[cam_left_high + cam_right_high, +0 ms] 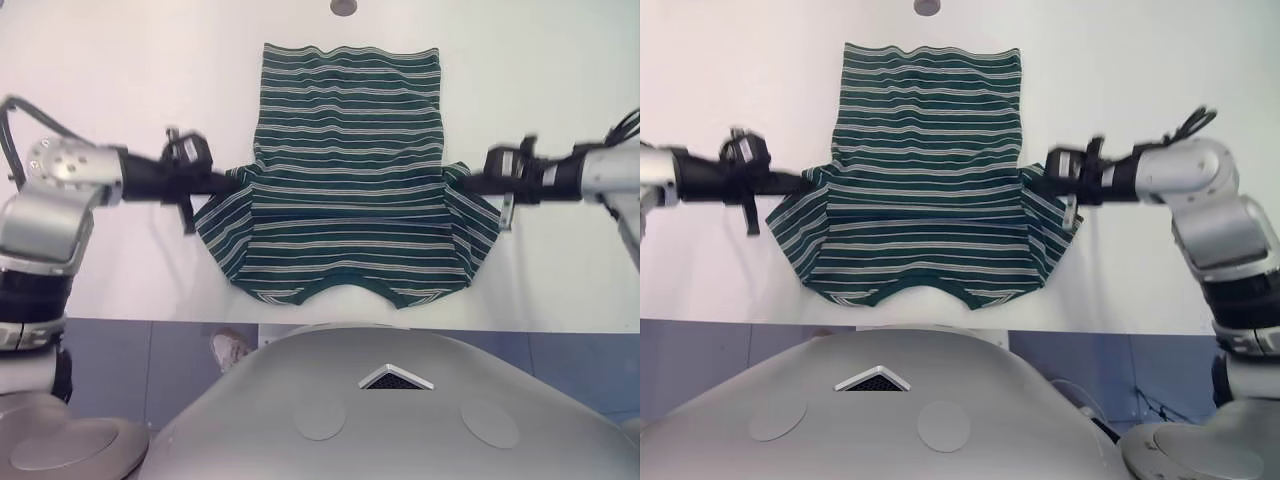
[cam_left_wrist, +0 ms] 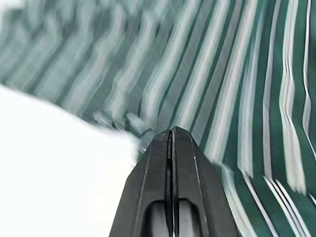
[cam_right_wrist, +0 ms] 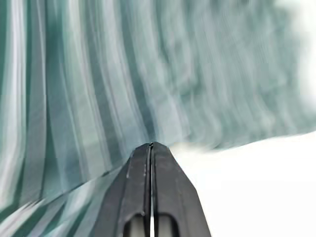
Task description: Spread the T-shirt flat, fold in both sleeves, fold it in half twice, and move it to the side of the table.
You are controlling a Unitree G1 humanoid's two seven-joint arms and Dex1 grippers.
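A dark green T-shirt with white stripes lies on the white table, hem at the far side and collar toward me. Its sleeves flare out on both sides near the front. My left gripper comes in from the left, shut on the shirt's edge where the left sleeve meets the body; the left wrist view has its fingers pressed together at the fabric. From the right, my right gripper is shut on the same spot of the right sleeve, fingers closed against the cloth.
A small grey round disc sits at the table's far edge beyond the hem. Bare white tabletop stretches to the left and right of the shirt. The table's front edge runs just below the collar.
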